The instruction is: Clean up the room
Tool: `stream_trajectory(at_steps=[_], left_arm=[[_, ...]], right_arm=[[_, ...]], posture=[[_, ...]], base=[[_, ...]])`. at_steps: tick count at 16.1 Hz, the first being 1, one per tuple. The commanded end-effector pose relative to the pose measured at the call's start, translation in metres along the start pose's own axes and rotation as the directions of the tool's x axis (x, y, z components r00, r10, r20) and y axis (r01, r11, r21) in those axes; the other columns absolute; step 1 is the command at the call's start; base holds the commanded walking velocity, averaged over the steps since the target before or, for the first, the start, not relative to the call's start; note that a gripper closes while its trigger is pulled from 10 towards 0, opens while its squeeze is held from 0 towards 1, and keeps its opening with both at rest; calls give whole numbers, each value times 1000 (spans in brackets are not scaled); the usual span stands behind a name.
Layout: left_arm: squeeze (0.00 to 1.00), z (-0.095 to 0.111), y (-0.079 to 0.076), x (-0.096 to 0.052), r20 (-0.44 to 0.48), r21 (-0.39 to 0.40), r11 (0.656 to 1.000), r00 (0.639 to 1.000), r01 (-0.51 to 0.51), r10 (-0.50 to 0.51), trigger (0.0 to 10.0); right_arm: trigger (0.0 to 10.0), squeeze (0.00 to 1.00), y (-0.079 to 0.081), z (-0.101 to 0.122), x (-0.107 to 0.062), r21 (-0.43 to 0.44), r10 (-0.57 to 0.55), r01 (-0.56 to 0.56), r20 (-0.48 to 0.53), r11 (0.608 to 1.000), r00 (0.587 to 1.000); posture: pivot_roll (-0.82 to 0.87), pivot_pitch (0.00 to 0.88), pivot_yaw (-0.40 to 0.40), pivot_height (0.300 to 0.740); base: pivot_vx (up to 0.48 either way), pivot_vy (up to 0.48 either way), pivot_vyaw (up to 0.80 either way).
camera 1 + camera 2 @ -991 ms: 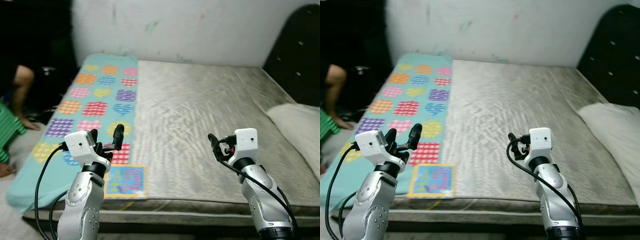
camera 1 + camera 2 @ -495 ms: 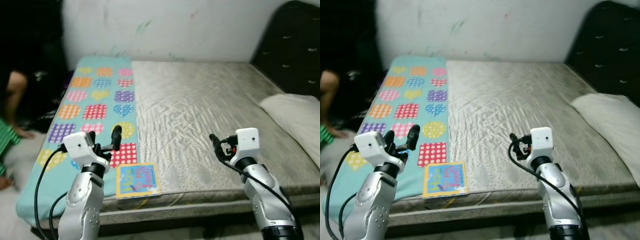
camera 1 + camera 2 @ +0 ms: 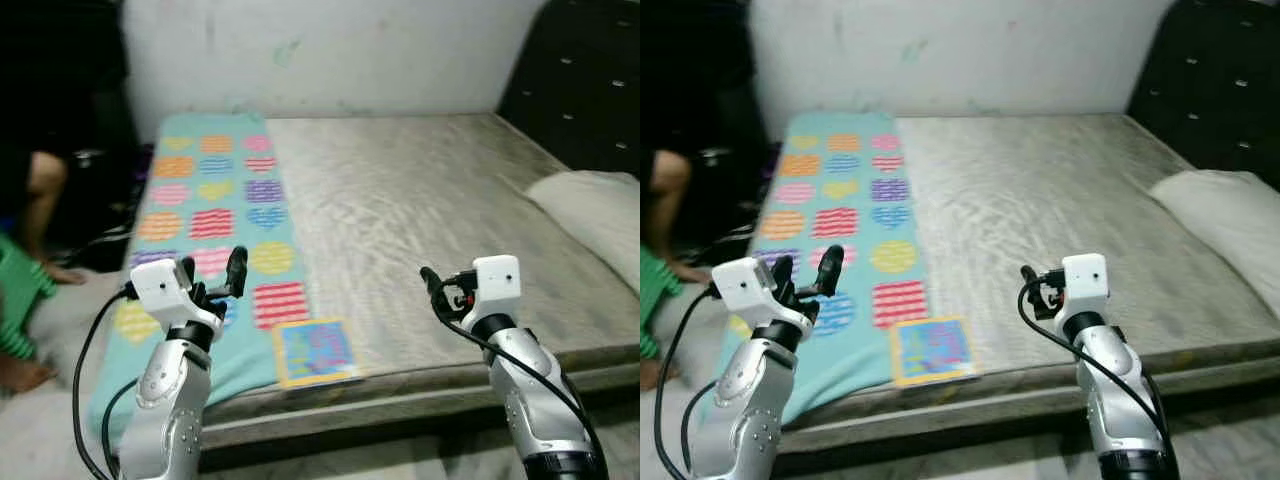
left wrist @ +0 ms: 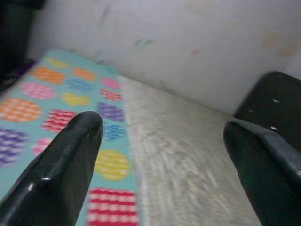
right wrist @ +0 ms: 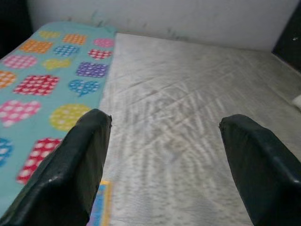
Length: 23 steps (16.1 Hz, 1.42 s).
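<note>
Where the bed (image 3: pixel 420 220) stands against a pale wall (image 3: pixel 330 50), a teal blanket (image 3: pixel 215 215) lies lengthwise along its left side, printed with rows of coloured hearts, circles and squares in orange, pink, purple, yellow and red. At its near end lies a yellow-bordered blue book (image 3: pixel 316 351) close to the mattress edge, and the left edge hangs over the side. The remaining mattress is covered by a grey, faintly rippled sheet (image 3: pixel 1060 210). A white pillow (image 3: pixel 590 205) rests at the right side, beside a dark tufted headboard (image 3: pixel 575 85).

The left hand (image 3: pixel 212 281) is raised over the blanket's near part, its two black fingers (image 4: pixel 66 174) spread wide and holding nothing. The right hand (image 3: pixel 1032 288) is raised above the sheet near the front edge, fingers (image 5: pixel 80 165) likewise well apart and empty.

At the far left a person's leg (image 3: pixel 40 215) shows beside something green-striped (image 3: pixel 20 300) on the floor.
</note>
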<state>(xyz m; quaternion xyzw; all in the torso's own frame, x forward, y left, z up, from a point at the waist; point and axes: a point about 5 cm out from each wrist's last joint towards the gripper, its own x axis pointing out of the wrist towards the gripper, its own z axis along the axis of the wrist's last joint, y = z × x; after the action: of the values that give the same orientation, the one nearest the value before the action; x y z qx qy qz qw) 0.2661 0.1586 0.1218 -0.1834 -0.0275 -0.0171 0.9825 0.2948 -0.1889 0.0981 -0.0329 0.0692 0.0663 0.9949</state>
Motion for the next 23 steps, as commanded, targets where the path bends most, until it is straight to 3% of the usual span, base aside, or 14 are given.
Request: stream_trajectory(at_steps=[1, 14, 23], left_arm=[[0, 3, 2, -1, 11, 9, 1000, 1000, -5, 5, 10000], [0, 2, -1, 0, 2, 20, 999, 1000, 27, -27, 10000], [0, 1, 2, 2, -7, 28, 1000, 1000, -8, 8, 10000]], right_arm=[[10000, 0, 2, 7, 3, -9, 11, -11, 24, 1000, 1000], [10000, 0, 4, 7, 3, -8, 13, -13, 25, 1000, 1000], [10000, 0, 4, 6, 3, -13, 12, -12, 23, 1000, 1000]], posture=[[-48, 0, -67, 740], [-47, 0, -61, 740], [-47, 0, -61, 740]], base=[[0, 0, 0], [316, 0, 0], [0, 0, 0]])
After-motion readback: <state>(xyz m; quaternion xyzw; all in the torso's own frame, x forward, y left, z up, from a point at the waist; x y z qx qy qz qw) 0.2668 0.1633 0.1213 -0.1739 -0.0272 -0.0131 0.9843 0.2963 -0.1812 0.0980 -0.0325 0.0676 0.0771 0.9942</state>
